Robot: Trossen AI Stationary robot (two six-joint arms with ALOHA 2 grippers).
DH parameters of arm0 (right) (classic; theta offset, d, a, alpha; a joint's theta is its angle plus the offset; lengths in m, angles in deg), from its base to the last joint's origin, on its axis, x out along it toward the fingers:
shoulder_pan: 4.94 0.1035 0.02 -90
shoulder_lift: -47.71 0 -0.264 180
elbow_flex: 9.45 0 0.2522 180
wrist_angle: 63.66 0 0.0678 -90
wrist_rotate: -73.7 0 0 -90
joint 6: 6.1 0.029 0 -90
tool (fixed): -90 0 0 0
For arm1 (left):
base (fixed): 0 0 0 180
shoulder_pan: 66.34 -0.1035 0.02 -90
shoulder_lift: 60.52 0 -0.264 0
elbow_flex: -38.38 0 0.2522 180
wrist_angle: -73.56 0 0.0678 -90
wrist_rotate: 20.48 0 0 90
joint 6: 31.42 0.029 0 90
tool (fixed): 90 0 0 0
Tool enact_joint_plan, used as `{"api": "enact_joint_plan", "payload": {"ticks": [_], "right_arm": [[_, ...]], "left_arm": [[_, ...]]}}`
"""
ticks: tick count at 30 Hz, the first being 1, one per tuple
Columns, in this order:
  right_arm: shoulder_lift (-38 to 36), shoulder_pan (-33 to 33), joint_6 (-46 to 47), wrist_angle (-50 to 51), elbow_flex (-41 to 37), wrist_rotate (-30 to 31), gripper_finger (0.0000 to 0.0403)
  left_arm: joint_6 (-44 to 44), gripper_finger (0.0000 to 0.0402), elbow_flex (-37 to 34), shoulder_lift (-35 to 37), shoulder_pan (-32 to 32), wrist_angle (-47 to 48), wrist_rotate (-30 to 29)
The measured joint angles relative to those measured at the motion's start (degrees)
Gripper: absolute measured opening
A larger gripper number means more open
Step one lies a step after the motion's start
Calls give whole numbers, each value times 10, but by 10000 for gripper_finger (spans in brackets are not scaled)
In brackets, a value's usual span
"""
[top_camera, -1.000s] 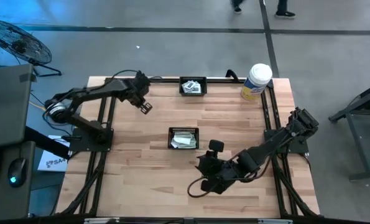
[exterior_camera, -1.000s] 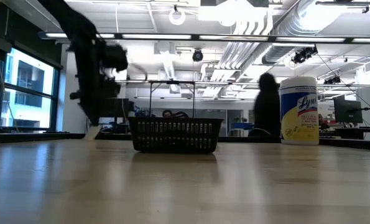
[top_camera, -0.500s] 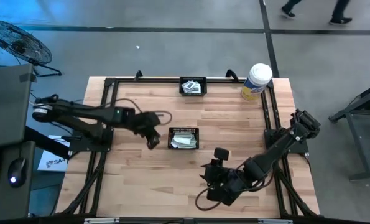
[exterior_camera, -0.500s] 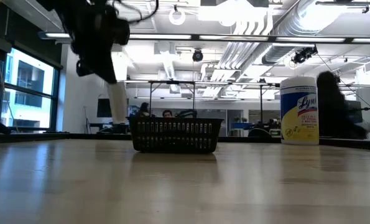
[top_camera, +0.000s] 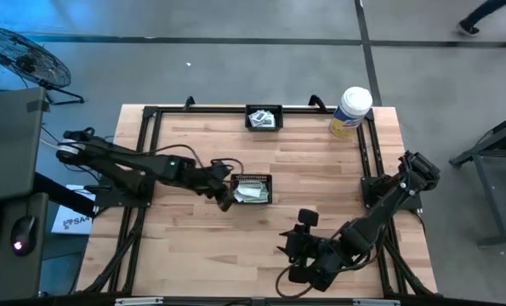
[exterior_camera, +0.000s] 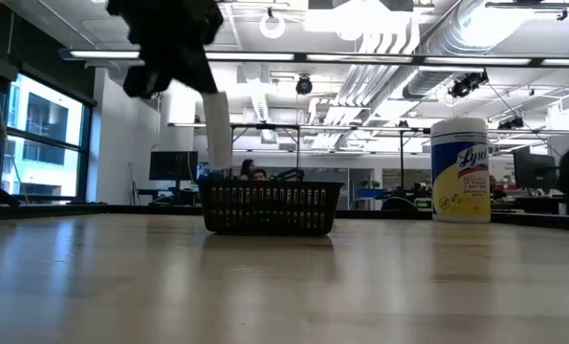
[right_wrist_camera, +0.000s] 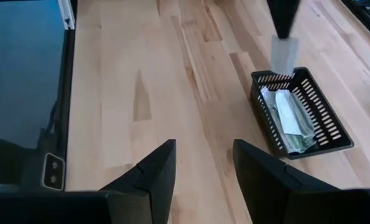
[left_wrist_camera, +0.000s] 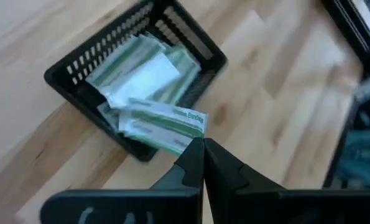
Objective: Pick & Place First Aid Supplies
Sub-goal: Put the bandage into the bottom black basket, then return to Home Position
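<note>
A wooden table [top_camera: 321,170] seen from above holds two small black baskets and a wipes canister [top_camera: 349,110], with a dark robot arm at each side. The left gripper [top_camera: 227,200] reaches in from nine o'clock and hangs just over the nine o'clock edge of the centre basket [top_camera: 251,189], which sits near the middle of the table. Its fingers are pinched together on a green-and-white strip packet [left_wrist_camera: 163,122]; the left wrist view shows the packet caught by one end at the fingertips, over the basket's rim, and the low view shows it as a pale strip [exterior_camera: 217,131] dangling upright above the basket [exterior_camera: 270,206]. The centre basket already holds a loose heap of packets [left_wrist_camera: 138,78], green-and-white strips mixed with at least one plain white one. The far basket [top_camera: 263,117], at twelve o'clock against the table's back edge, holds a few white packets with dark print. The right gripper [top_camera: 308,246] waits near five o'clock, well apart from both baskets, its fingers [right_wrist_camera: 153,171] partly open and holding nothing. No packets lie loose on the bare wood. By this evidence the sorting looks well advanced: strips are gathering in the centre basket, and the one in hand seems about to be released there. How many packets remain to be moved cannot be told, since the far basket's contents are too small to count.
</note>
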Motion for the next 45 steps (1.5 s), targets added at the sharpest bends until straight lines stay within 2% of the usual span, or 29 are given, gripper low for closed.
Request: {"api": "enact_joint_plan", "payload": {"ticks": [4, 9, 17, 21, 26, 29, 33, 36, 40, 45], "right_arm": [[0, 14, 5, -1, 0, 0, 153], [0, 34, 11, -2, 0, 21, 153], [13, 73, 16, -11, 0, 45, 153], [22, 81, 16, -16, 0, 58, 153], [28, 76, 16, -19, 0, 60, 153], [29, 68, 20, -19, 0, 51, 153], [29, 58, 25, -15, 0, 60, 153], [29, 50, 25, -15, 0, 60, 153], [29, 22, -13, -16, 0, -29, 143], [30, -26, -125, -16, 0, -58, 83]], "left_arm": [[-54, 0, 13, -53, -24, 7, 5], [-62, 0, 44, -120, -49, -17, 10], [-82, 7, 48, -182, -89, -74, 60], [-60, 33, 49, -195, -103, -103, 78], [-23, 88, 48, -198, -129, -109, 128], [34, 113, 47, -169, -144, -104, 159], [121, 120, 48, -97, -138, -66, 178], [182, 121, 48, -37, -114, -18, 129], [265, 121, 28, 35, -52, -1, 46], [334, 121, -35, 96, 29, -27, -5]]}}
